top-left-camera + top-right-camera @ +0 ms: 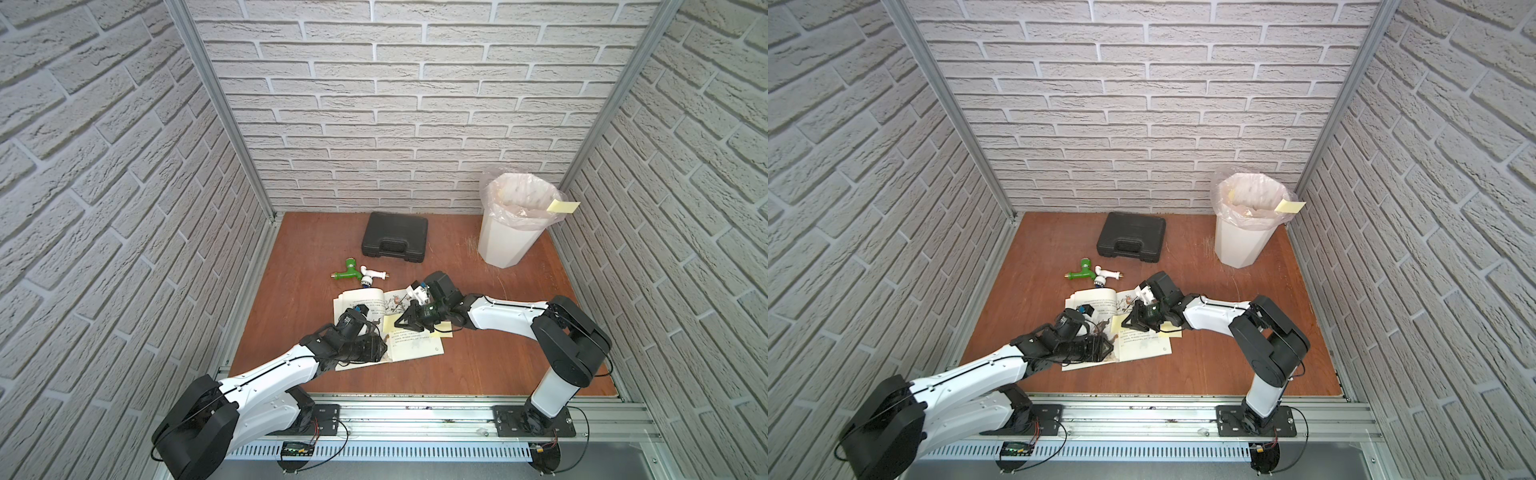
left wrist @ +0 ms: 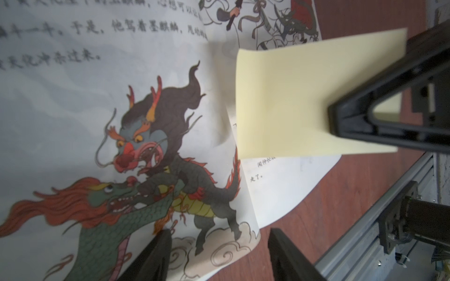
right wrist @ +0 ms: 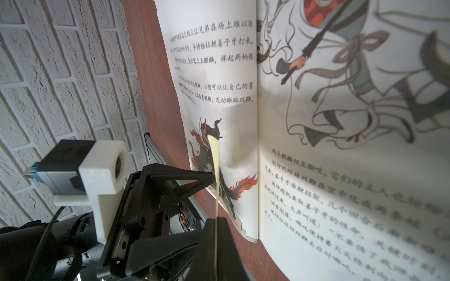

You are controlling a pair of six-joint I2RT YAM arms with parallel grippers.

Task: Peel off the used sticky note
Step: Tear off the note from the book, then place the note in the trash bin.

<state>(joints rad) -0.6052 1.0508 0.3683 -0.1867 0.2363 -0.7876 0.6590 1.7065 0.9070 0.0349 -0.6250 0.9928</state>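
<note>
Grip report: my right claw is clamped on the note, both jaws pressed flat against the pale yellow paper. The note stands up off the open book, over the middle fold and beside the dragon picture. In the right wrist view it shows edge-on and curls a little at its free end. I cannot tell whether its far edge touches the page.

My left claw sits low over the near edge of the left page. Its jaws are well apart and hold nothing; the page edge and the worktop show between them.

The book lies flat near the front of the worktop, between my two arms. Just behind it lie a green tap and a white tap, touching each other. A black case lies shut farther back. The bin stands in the far right corner, lined with a clear bag, and a second note sticks out from its rim.
</note>
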